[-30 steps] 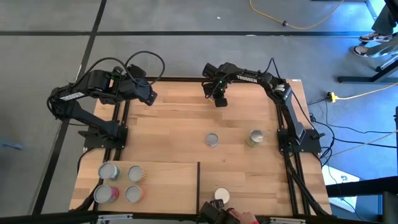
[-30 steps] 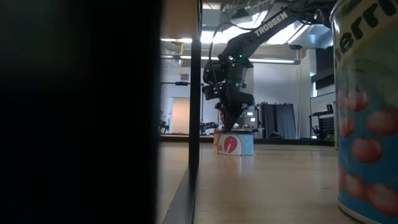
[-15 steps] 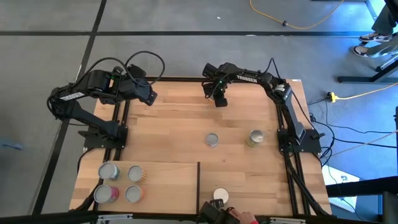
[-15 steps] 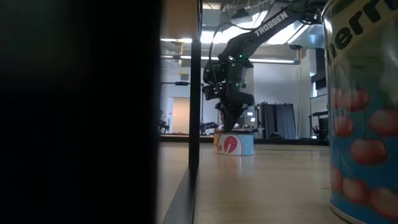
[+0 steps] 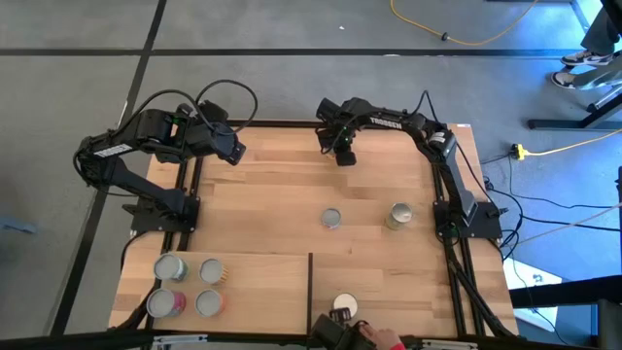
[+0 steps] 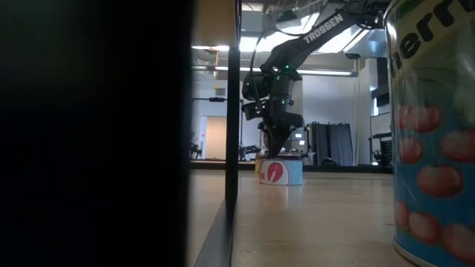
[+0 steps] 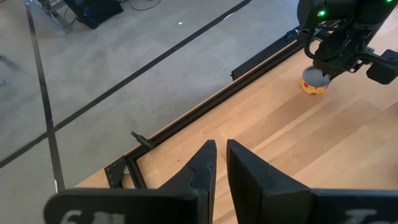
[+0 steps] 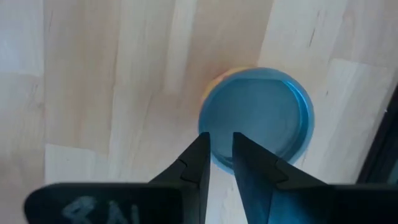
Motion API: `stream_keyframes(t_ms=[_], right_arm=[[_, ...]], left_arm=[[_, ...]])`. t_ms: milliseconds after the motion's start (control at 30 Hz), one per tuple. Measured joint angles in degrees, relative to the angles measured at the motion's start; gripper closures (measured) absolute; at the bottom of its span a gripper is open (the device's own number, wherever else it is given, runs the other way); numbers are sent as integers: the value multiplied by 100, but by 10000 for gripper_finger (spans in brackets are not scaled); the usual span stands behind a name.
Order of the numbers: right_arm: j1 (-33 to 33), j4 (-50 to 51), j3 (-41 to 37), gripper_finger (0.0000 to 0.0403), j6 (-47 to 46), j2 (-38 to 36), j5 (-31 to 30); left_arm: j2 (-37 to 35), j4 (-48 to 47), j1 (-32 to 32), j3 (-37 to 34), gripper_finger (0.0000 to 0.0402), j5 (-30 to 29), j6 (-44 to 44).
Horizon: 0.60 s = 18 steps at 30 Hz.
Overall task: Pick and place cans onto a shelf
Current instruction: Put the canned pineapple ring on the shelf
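A low can with a silver top [image 8: 258, 118] stands on the table near its far edge; it also shows in the low view [image 6: 280, 172] and in the left wrist view [image 7: 314, 84]. My right gripper [image 8: 219, 142] is slightly open and points down over that can's top [image 5: 342, 156]. My left gripper [image 7: 221, 152] is shut and empty above the table's far left corner [image 5: 233, 151]. Several cans [image 5: 170, 267] stand on the raised light-wood shelf [image 5: 262, 282] at the front left. Two more cans [image 5: 331, 219] [image 5: 399, 216] stand mid-table. My right gripper's slightly parted fingertips [image 8: 202, 146] point down over the can's top beside its rim [image 8: 211, 127]. In the low view they end right at the can's top [image 6: 274, 154]. I cannot tell whether they touch it.
A white-topped, cherry-labelled can [image 5: 345, 307] stands at the near edge, large in the low view [image 6: 434, 133], with a person's hand [image 5: 379, 340] beside it. The shelf's black post [image 6: 232, 133] stands left of it. Bare boards lie between the mid-table cans and the far edge.
The cherry-labelled can at the near edge has shifted a little sideways and settled on the table, with the person's hand by it. Both arms have kept still.
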State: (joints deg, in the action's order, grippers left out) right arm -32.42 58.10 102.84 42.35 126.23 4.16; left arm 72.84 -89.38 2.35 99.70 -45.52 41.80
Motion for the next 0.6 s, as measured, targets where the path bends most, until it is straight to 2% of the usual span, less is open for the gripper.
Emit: stream_keyframes(t_ms=[133, 333, 467, 600], right_arm=[[0, -7, 111, 340, 0, 0, 0], [-5, -5, 206, 394, 11, 0, 0], [-69, 192, 206, 397, 13, 0, 27], [-161, 734, 286, 399, 32, 0, 342]], left_arm=[[0, 1, 0, 2, 369, 1, -1], [0, 2, -1, 2, 369, 1, 0], [0, 2, 0, 2, 369, 0, 0], [0, 2, -2, 2, 369, 0, 0]])
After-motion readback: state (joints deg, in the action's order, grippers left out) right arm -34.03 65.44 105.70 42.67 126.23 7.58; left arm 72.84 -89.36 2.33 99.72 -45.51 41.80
